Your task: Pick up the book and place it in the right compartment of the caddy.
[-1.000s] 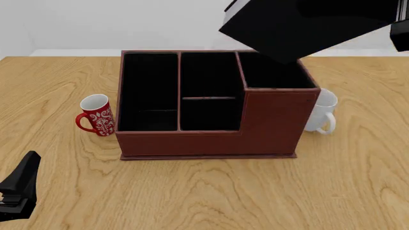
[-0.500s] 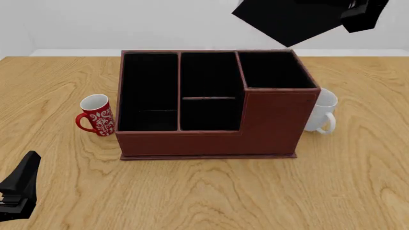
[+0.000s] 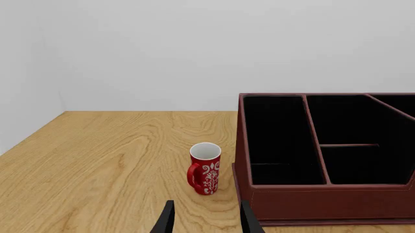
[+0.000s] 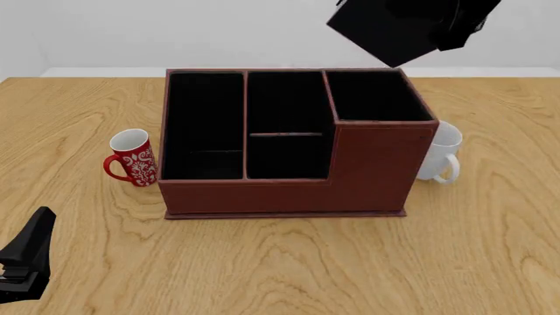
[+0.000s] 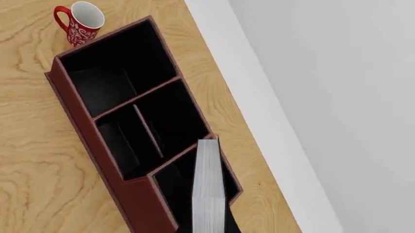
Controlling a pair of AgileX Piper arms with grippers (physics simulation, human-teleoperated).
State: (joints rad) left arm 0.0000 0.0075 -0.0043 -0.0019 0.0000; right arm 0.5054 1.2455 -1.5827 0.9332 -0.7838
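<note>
The black book hangs tilted in the air above the back of the caddy, over its right compartment. My right gripper is shut on the book's right side. In the right wrist view the book's white page edges point down at the right compartment of the caddy. My left gripper rests low at the near left; its fingers stand apart with nothing between them, facing the caddy.
A red patterned mug stands just left of the caddy, also seen as the red mug and red mug. A white mug stands against the caddy's right side. The long left and middle sections hold nothing.
The right gripper has carried the book away from the camera and a little left, so it now sits over the caddy's back right. The left arm has not moved.
</note>
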